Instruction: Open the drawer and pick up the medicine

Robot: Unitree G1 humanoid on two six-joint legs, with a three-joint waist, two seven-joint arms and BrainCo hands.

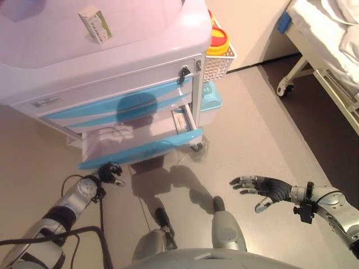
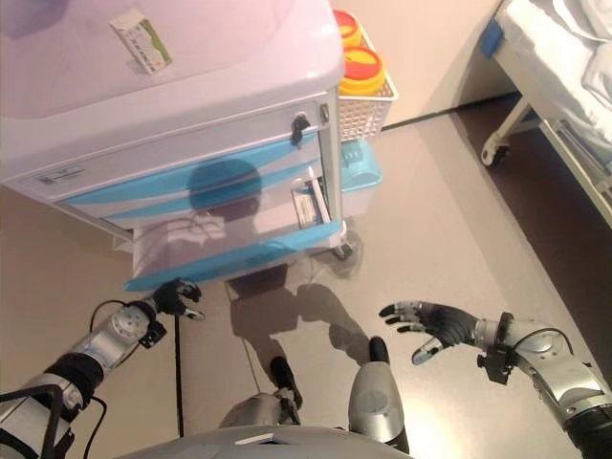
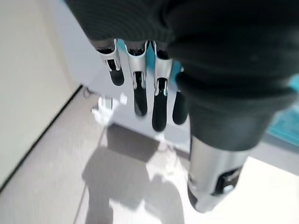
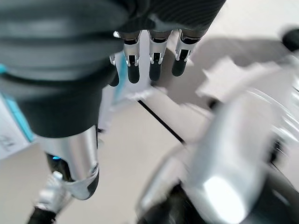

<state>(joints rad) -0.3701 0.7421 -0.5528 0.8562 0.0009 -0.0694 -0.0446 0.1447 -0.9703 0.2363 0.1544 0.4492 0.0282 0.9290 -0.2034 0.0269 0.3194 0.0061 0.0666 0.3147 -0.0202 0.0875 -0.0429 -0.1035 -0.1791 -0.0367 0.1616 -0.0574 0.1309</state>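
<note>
A white medical cart [image 1: 112, 56] has blue-fronted drawers. Its lowest drawer [image 1: 140, 150] stands pulled out, with a small white and blue box [image 1: 182, 120] at its right end. A white and green medicine box [image 1: 95, 23] lies on the cart's top. My left hand [image 1: 110, 172] hangs just below the open drawer's left front edge, fingers relaxed and empty; its wrist view shows the fingers [image 3: 140, 88] holding nothing. My right hand [image 1: 261, 188] is open and empty, palm down above the floor, well right of the cart.
A white basket [image 1: 220, 64] with yellow-lidded containers [image 1: 219, 38] hangs on the cart's right side, above a teal bin [image 1: 212, 98]. A hospital bed [image 1: 331, 50] on castors stands at the far right. Grey floor lies between cart and bed.
</note>
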